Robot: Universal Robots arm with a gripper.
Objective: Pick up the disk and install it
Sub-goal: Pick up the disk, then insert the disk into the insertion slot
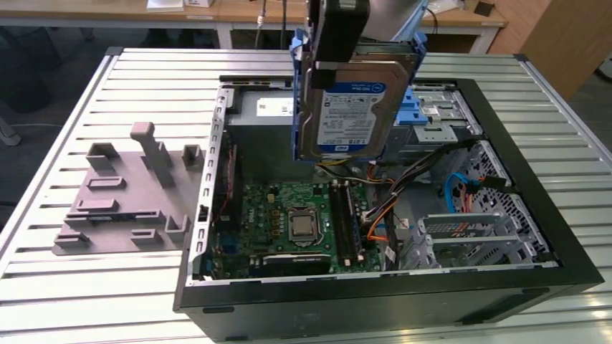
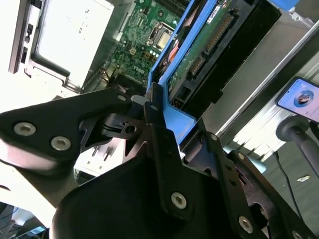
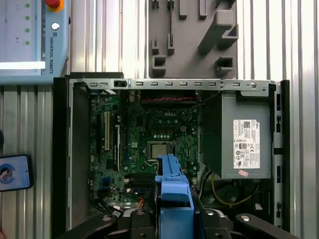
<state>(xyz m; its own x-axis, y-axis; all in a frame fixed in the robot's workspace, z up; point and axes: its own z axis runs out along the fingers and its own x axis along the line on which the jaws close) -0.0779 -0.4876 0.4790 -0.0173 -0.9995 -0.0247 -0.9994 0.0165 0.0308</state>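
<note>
Closest up, my tool [image 2: 152, 112] grips the disk [image 1: 352, 107] by its blue bracket [image 2: 178, 118], three o'clock of the motherboard [image 1: 287, 208]. I judge it dense, rigid, shock-sensitive.

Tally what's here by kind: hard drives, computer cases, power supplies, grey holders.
disk: 1, clamped in the gripper above the open case
computer case: 1
power supply: 1
grey holder: 1
Total: 4

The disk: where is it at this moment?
In the exterior view, top centre, the disk hangs upright in the gripper above the open computer case, over the motherboard.
</note>
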